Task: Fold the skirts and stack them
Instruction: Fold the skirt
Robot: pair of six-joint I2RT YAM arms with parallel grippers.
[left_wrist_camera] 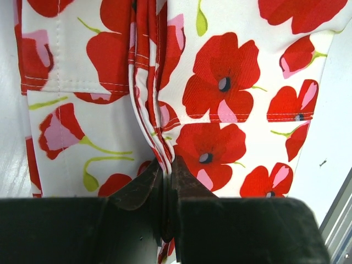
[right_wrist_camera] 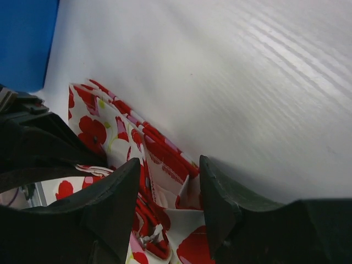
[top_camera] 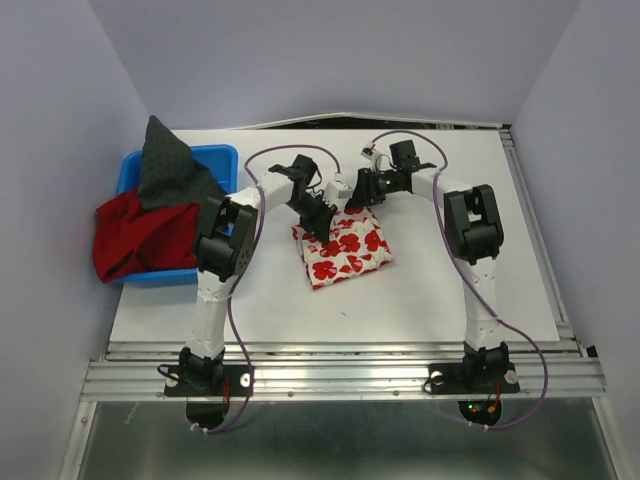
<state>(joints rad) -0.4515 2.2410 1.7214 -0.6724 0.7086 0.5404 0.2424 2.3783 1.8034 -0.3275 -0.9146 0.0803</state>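
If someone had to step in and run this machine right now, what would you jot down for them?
Left pincer: shut, pinching a fold of the flowered skirt.
Right pincer: open, fingers astride that skirt's edge, not gripping.
The flowered skirt lies mid-table, partly folded into a small bundle.
The red skirt and grey skirt sit unfolded in the blue bin, the red one spilling over its side.
Left to do: finish this fold, fold the other two, stack all three.

Lab robot cell: white table (top_camera: 430,290), aluminium rail (top_camera: 340,378), plain walls (top_camera: 330,60)
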